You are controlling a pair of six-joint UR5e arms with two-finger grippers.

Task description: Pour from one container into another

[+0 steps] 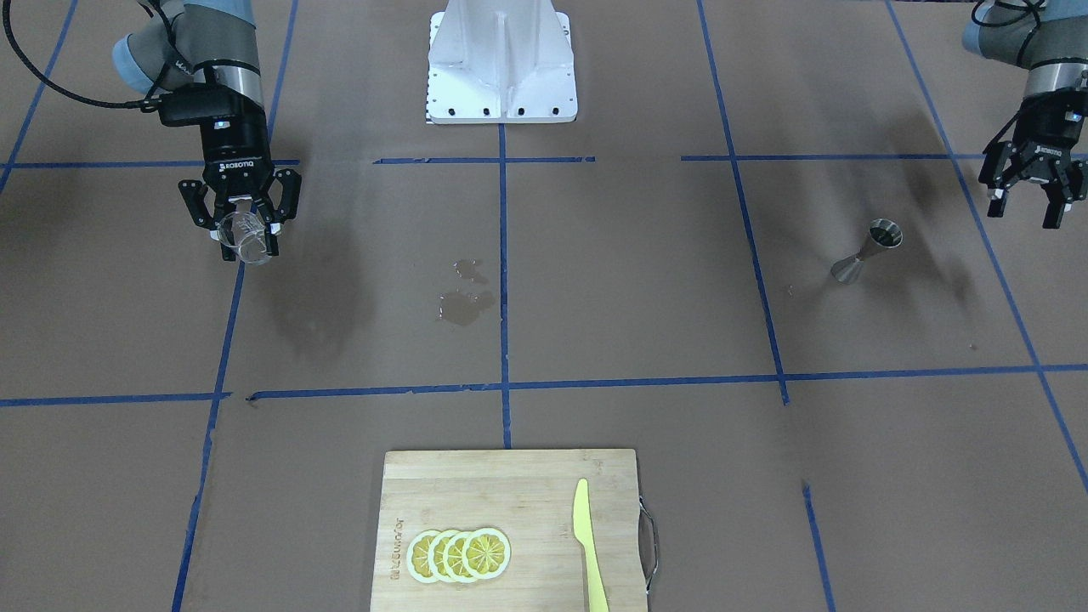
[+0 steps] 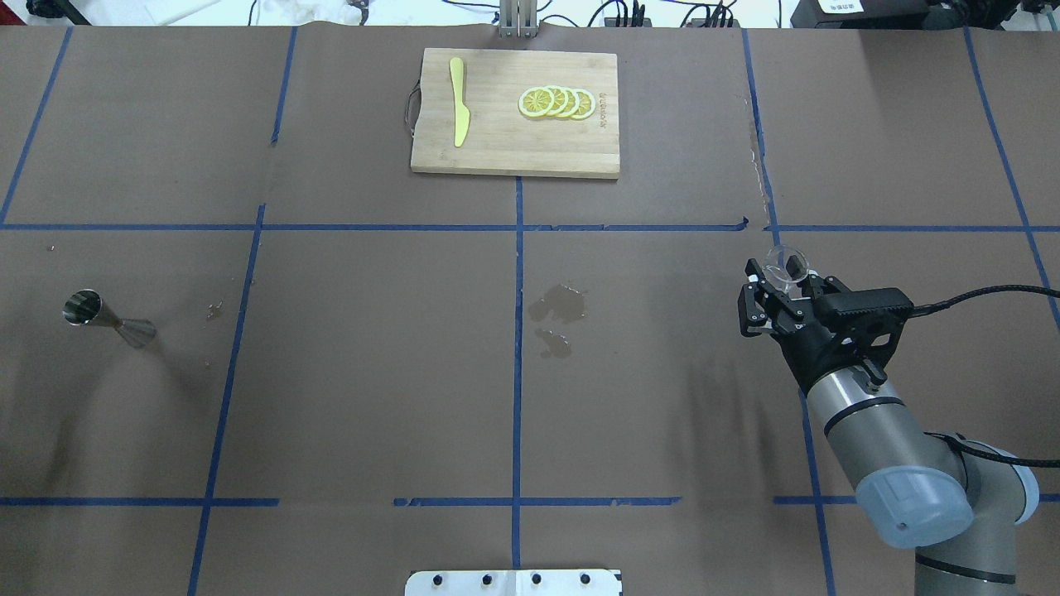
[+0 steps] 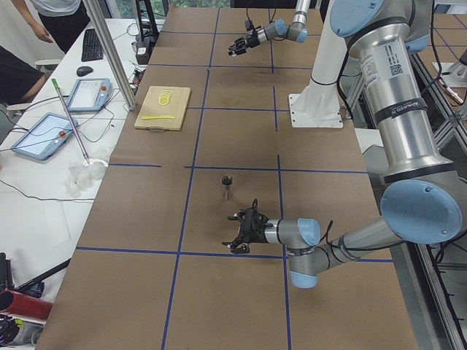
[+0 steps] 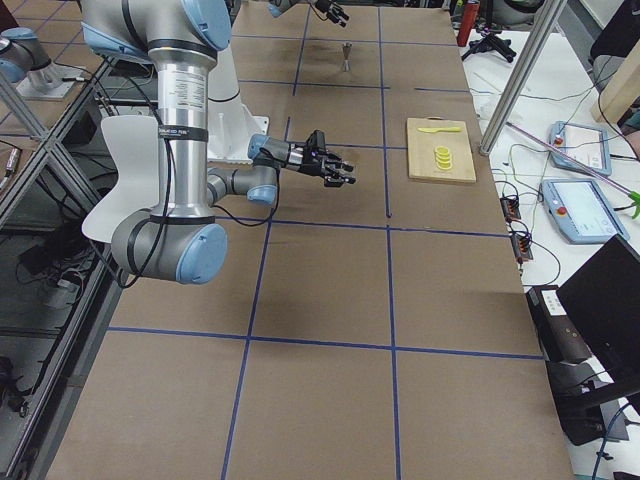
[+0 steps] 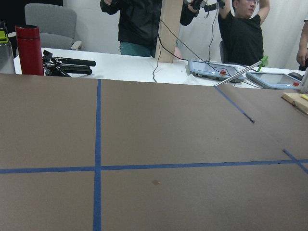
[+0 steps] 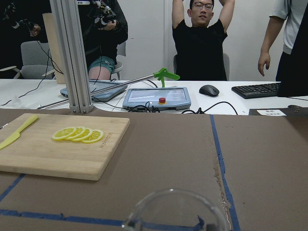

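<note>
Going left to right across the overhead view.

Left gripper (image 1: 1025,212): it's out of the overhead frame, but the front camera is showing it hanging above the table (image 2: 373,372) with its black fingers spread. It's gripping nothing and touching nothing. It's sitting near the jigger (image 2: 108,319), on the outer side of it, and clear of it.

The jigger is standing upright on the brown paper in the robot's left cell of the tape grid. It's silver-grey metal, two cones meeting at a narrow waist, with one open mouth facing up. I can't tell whether anything is in it.

Two wet patches (image 2: 556,314) are lying on the paper mid-table, just right of the centre blue tape line. They're irregular, darker than the dry paper and shining a bit.

At the far edge a bamboo cutting board (image 2: 513,149) is lying flat, with a metal handle on its left end. A flat yellow knife (image 2: 458,112) and a row of overlapping lemon slices (image 2: 556,102) are resting on it.

The right gripper (image 2: 782,273) is clamping the glass cup (image 2: 784,260) between its fingertips and holding it off the table, well apart from the jigger. The cup is small, clear and round-rimmed. In the front view it's looking tilted rather than level. The right wrist camera is catching only its rim at the bottom edge. It's too see-through to judge its contents.
</note>
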